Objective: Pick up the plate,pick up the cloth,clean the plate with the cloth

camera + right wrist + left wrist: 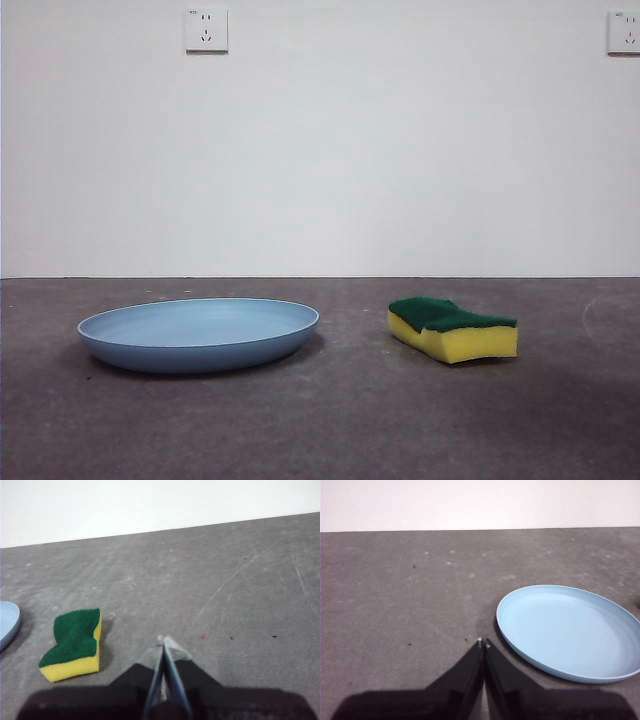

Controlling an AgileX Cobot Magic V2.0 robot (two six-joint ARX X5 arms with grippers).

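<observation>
On the grey table (330, 420), well apart from both grippers, lie the two task things: the light-blue plate (198, 333) and the cloth (452, 329), a yellow sponge block with its dark green layer facing up. From the front, neither arm shows at all; only the white wall and two sockets (206, 30) stand behind, the second socket cut off by the picture's edge.

The left gripper (483, 641) hangs above bare table with its two black jaws pressed together at the tips, holding nothing. The plate (572, 630) sits just ahead of those tips and off to one side, close but not touching; its right side runs out of the frame, so its whole outline is not visible there.

The right gripper (163, 640) is likewise closed tip to tip and empty, its tips somewhat blurred. The cloth (73, 644) lies near it, to the side of the jaws and apart from them, green face up. Beyond the cloth only a thin sliver of the plate (8, 622) peeks in at the picture's border. Faint scratches and small specks mark the table around the right gripper.
</observation>
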